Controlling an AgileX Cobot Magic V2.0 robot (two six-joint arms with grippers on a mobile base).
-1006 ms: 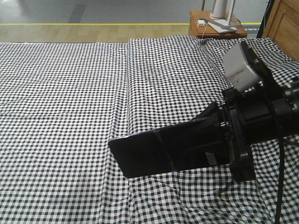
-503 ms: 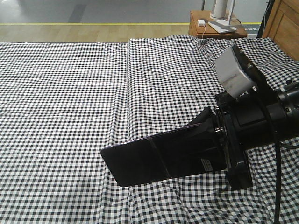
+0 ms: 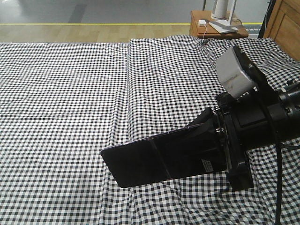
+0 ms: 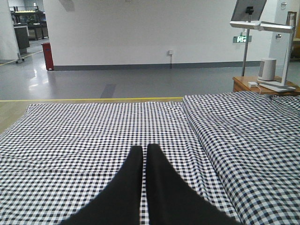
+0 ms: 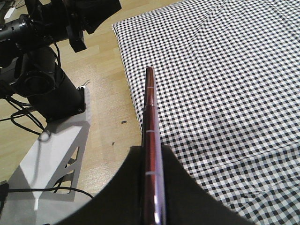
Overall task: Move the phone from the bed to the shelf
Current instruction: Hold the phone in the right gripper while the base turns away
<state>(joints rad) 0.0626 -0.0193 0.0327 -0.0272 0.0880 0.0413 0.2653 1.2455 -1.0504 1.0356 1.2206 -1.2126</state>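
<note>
While the right gripper [image 5: 151, 161] clamps the phone [image 3: 140, 161] by one end above the bed [image 3: 61, 93], long axis running straight out from it, the shelf [image 3: 287, 23] stands past the bed's far right corner.

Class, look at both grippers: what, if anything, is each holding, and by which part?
The right gripper holds the phone, pinched across its flat faces at one end. The left gripper holds nothing.

Matte black right arm [image 3: 262, 117], black rounded camera [image 3: 236, 70] housing on its wrist, thin black cable [image 3: 281, 183]; left gripper [image 4: 141, 149] has black tapered fingers [image 4: 161, 187].
</note>
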